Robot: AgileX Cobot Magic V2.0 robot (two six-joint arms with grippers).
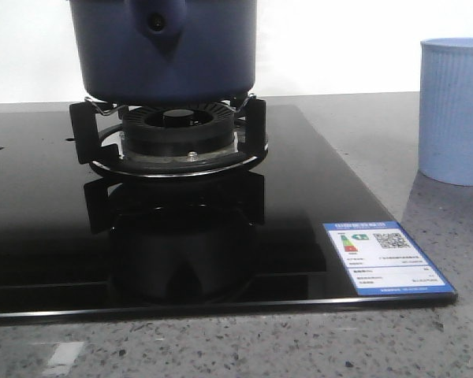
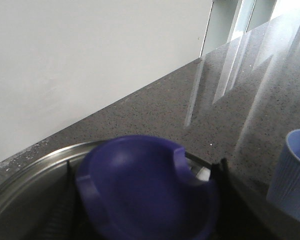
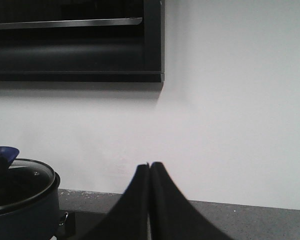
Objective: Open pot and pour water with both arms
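The dark navy pot (image 1: pixel 165 55) stands on the gas burner (image 1: pixel 177 138), its handle stub with the round hole (image 1: pixel 159 22) facing the front camera. In the left wrist view a navy knob (image 2: pixel 145 185) sits on the steel-rimmed lid (image 2: pixel 30 172). My left gripper (image 2: pixel 142 200) has a dark finger pressed to each side of that knob. The right wrist view shows the pot (image 3: pixel 25 212) with its glass lid (image 3: pixel 20 182) resting on it. My right gripper (image 3: pixel 149 167) hangs in the air beside the pot, fingers pressed together with nothing between them.
A light blue ribbed cup (image 1: pixel 455 110) stands on the grey counter right of the black glass hob (image 1: pixel 47 220); it also shows by the pot (image 2: pixel 295 175). A blue-edged label (image 1: pixel 382 256) lies at the hob's front corner. A white wall and dark hood (image 3: pixel 75 40) rise behind.
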